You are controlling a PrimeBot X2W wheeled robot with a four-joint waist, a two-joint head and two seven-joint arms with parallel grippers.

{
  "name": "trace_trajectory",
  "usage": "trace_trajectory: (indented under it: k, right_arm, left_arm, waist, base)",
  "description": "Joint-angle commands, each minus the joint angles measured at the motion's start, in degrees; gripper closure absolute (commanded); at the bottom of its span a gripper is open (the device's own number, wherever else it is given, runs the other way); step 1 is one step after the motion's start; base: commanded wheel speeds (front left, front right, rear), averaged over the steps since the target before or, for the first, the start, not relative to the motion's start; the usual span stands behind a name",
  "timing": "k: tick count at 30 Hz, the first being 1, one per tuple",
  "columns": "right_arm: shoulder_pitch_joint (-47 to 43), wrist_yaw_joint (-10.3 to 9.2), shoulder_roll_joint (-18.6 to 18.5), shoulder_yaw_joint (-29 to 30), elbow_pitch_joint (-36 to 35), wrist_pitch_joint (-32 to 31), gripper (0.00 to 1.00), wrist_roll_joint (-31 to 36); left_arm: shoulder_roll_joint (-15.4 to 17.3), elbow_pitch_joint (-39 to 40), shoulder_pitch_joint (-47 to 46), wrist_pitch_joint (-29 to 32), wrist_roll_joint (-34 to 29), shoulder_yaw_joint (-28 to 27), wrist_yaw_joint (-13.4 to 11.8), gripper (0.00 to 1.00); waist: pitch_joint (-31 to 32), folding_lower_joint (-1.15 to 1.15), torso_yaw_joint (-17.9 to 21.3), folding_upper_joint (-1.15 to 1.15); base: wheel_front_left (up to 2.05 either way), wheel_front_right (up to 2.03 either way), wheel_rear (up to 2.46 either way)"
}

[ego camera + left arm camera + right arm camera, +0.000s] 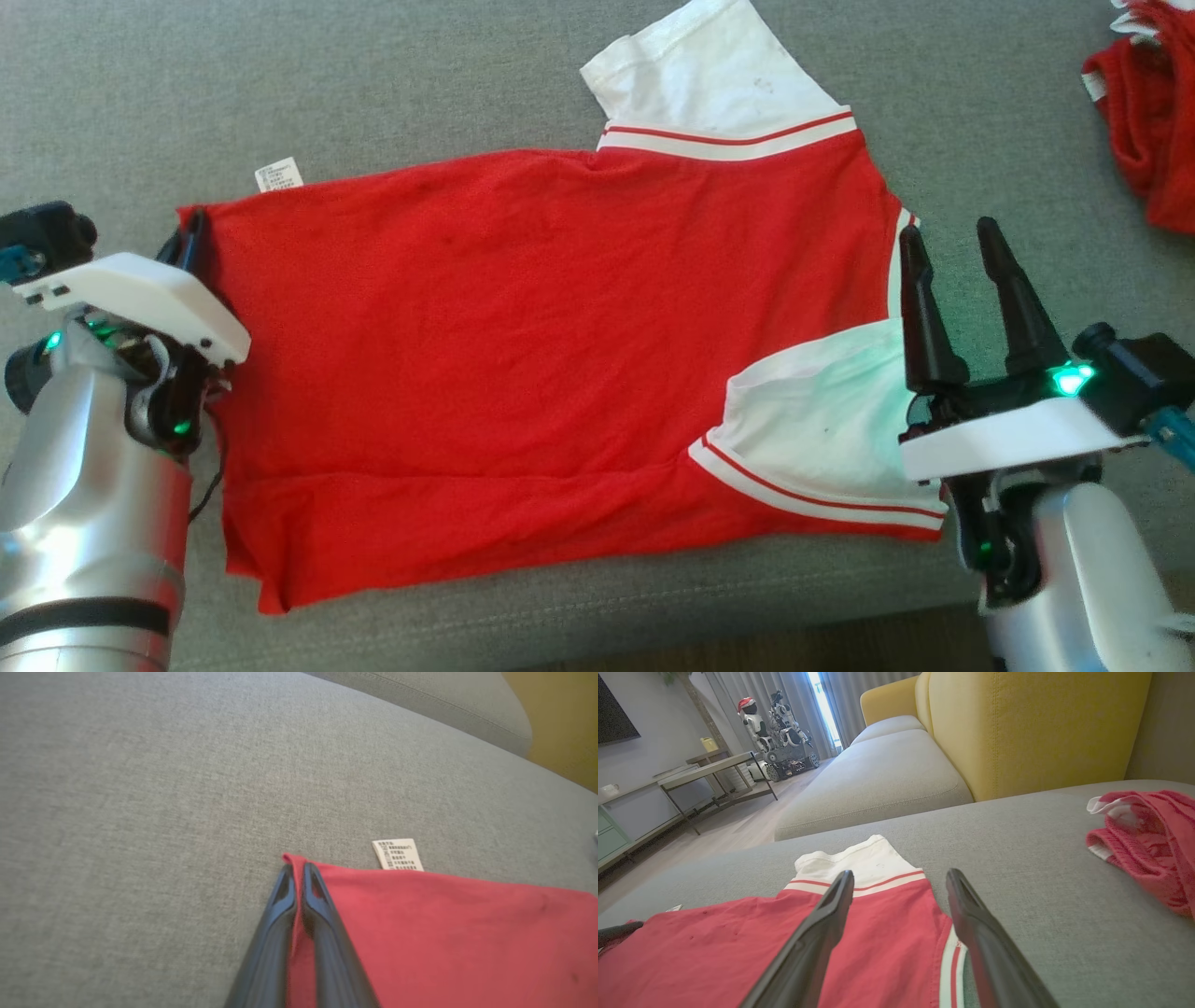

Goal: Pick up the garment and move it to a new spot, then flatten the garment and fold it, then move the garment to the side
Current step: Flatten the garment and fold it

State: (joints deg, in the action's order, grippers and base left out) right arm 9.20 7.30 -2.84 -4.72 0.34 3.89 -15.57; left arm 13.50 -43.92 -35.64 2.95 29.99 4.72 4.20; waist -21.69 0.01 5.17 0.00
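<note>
The grey sofa cushion [467, 75] takes up most of the scene, and the garment [541, 355], a red shirt with white sleeves, lies spread across its middle. It is mostly flat, with a loose fold along the near hem. A second red garment [1144, 121] sits crumpled well apart at the far right of the cushion. Nothing here serves as a container, so both pieces rest on the open fabric. The left gripper [299, 872] has its fingers pressed together on the far hem corner of the shirt, with red cloth pinched between them. The right gripper [948, 233] stands wide apart with nothing in it, at the shirt's sleeve end beside the near white sleeve [822, 420]. A small care label [278, 175] pokes out from the far edge near the pinched corner. The move to a new spot looks done, and this appears to be the start of flattening or folding, with one corner secured. The next move probably calls for the right gripper to come down and close on the shoulder edge, so both ends can be drawn taut together without bunching the cloth
</note>
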Motion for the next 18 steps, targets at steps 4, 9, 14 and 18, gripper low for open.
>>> trace_trajectory:
  k: [4, 9, 14, 18]
  right_arm:
    - [4.9, 0.19, -1.4, 0.8, -0.2, 0.5, 0.00, -0.6]
    - [10.3, 0.19, -3.7, 2.3, 3.6, -0.7, 0.00, -1.7]
    - [19.5, 0.19, -7.5, 2.5, 10.8, -3.7, 0.00, -4.0]
    - [28.0, 0.19, -10.3, 0.8, 18.1, -6.2, 0.00, -5.6]
  left_arm:
    - [2.1, 0.0, -1.2, -2.6, -0.9, -0.5, 0.6, 1.00]
    - [1.3, -0.1, -2.4, -5.7, -1.6, 0.2, 0.5, 1.00]
    - [-1.5, 0.0, -5.7, -7.4, -1.9, 2.0, 1.0, 1.00]
    - [-3.9, -0.3, -9.0, -8.8, -1.9, 3.8, 1.7, 1.00]
  waist:
    - [0.5, -0.01, -0.3, 0.00]
    - [0.5, -0.01, -1.6, 0.00]
    - [-1.7, -0.01, -5.5, 0.00]
    - [-4.2, -0.01, -9.0, 0.00]
  base:
    - [0.00, 0.00, 0.00]
    - [0.00, 0.00, 0.00]
    - [0.00, 0.00, 0.00]
    - [0.00, 0.00, 0.00]
